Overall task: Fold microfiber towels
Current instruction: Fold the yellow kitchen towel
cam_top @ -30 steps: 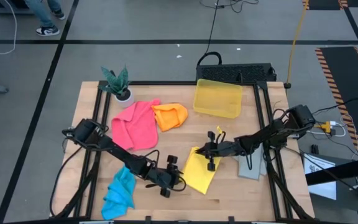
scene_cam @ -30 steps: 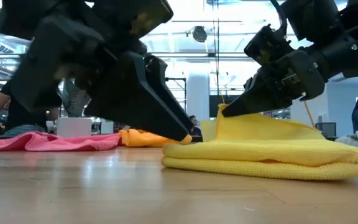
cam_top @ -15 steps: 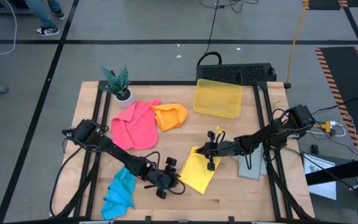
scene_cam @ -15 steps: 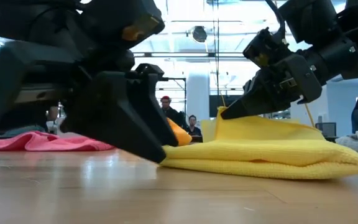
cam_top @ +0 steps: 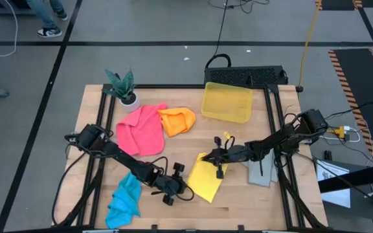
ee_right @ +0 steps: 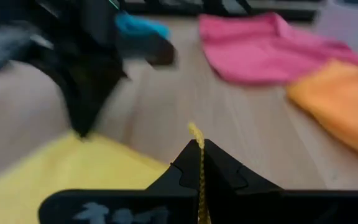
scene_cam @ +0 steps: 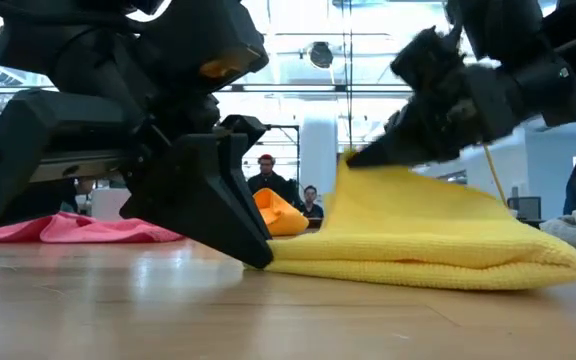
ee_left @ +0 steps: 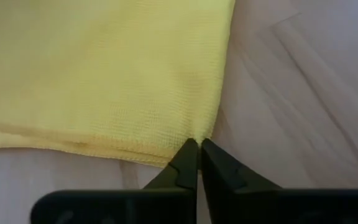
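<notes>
The yellow towel lies folded on the table's near middle, its fold resting on the wood. My left gripper is shut at its near left corner. My right gripper is shut on the top layer's far corner and holds it raised. The pink towel and the orange towel lie at the far left. The blue towel lies crumpled at the near left, and the grey towel at the right edge. My left gripper pinches the yellow towel's near left corner between its two fingertips, slanting down from the table's left. The corner stays down on the table, slightly puckered at the tips. My right gripper pinches the top layer's far corner between its fingertips, coming nearly level from the table's right. That corner is lifted, and the layer slopes down from it to the fold.
A translucent yellow bin stands at the far middle and a small potted plant at the far left corner. People show in the room beyond the table. Bare wood lies between the yellow towel and the pink one.
My left gripper has tipped down to the yellow towel's near left corner and shut on it. My right gripper has tilted upward and raised the top layer's far corner a little higher; the rest of the towel has stayed on the table.
</notes>
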### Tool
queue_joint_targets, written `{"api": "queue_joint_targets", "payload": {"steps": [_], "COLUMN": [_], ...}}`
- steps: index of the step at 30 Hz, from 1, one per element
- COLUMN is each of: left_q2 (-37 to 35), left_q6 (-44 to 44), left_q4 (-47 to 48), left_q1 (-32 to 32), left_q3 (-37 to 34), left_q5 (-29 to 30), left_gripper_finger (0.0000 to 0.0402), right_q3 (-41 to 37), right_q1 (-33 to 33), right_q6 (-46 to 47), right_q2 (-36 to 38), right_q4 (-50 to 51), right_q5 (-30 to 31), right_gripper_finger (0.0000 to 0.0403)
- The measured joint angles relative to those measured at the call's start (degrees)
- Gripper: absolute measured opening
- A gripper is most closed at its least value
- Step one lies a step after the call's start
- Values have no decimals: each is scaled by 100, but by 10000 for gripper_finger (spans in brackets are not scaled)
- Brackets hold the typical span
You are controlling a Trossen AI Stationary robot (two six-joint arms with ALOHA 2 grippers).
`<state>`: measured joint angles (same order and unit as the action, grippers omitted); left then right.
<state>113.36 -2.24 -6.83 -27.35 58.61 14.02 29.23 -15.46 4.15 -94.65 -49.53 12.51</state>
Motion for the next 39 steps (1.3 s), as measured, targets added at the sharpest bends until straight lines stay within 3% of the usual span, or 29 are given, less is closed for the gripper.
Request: {"api": "queue_joint_targets", "payload": {"steps": [4,10,18,26,31,39], "left_q2": [7,15,-1,-2,-2,0], "left_q6": [-46,-141,124,240,295,302], "left_q4": [-32,12,447,494,521,525], "left_q1": [-29,-165,-237,-221,-219,-214], "left_q3": [0,-2,9,11,9,2], "left_q5": [180,683,753,750,752,752], "left_gripper_finger": [9,16,7,10,11,11], "right_q3": [2,0,4,13,11,-13], "right_q1": [54,335,610,610,672,759], "right_q6": [-33,252,520,510,815,784], "right_q2": [2,-225,-1020,-1157,-805,357], "right_q4": [-306,354,284,321,941,2330], "right_q5": [-76,-56,-38,135,388,451], "right_gripper_finger": [0,0,0,6,39,130]}}
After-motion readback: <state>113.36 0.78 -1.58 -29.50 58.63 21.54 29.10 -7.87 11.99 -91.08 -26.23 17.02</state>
